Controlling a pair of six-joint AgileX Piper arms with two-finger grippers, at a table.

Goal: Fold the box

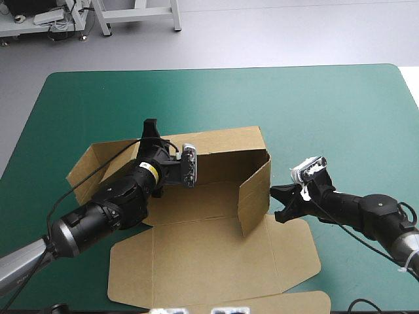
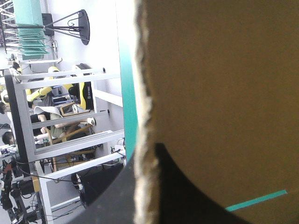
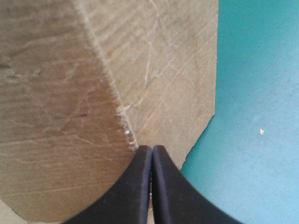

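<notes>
High view: teal-green cover [image 1: 340, 111] carries the box [image 1: 216, 196], long axis left–right, back and right walls raised; left gripper [image 1: 151, 125] clamped on the back wall's edge; right gripper [image 1: 275, 194] pressed together, right wall's corner just ahead, touching; bare cover beside it.

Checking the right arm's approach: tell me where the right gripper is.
High view: the right gripper is right of the box, shut tips at the outside of its raised right-hand wall.
</notes>
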